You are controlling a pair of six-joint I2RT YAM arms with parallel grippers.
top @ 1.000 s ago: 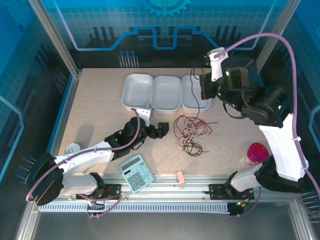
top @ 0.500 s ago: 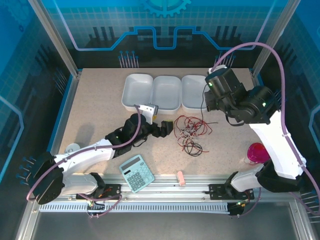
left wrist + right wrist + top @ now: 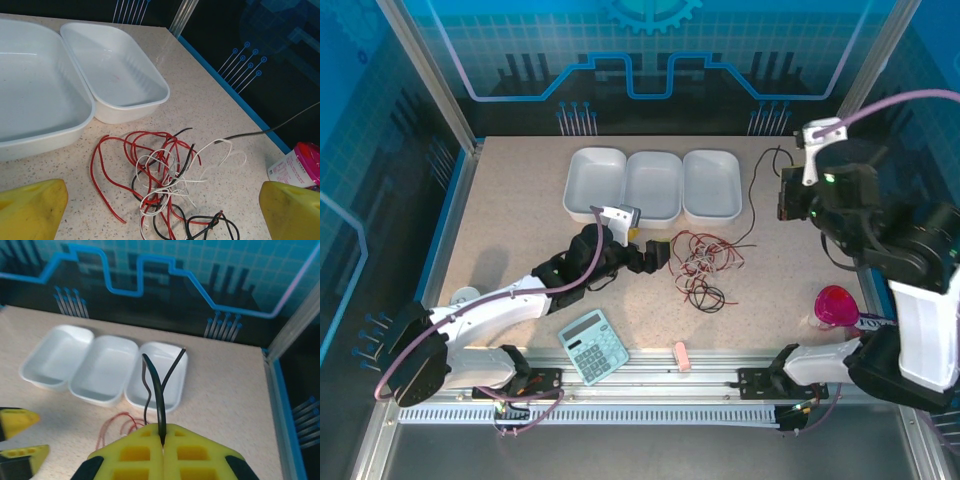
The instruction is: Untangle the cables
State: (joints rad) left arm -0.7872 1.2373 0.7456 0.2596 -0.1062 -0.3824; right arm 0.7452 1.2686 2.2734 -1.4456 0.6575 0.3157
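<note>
A black cable is clamped in the right gripper at upper right, apparently mid-extraction from the central tangle, which should next be pinned by the wide-open left gripper.

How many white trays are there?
3. They sit side by side at the back of the table: the left tray, the middle tray, the right tray. None seems hidden.

Left arm: yours lies low, stretched forward; wrist near level
Left gripper: your jaws stand wide apart; yellow fingertips spread
Right arm: held high; elbow bent
Right gripper: your pads pressed together, pinching a black cable
</note>
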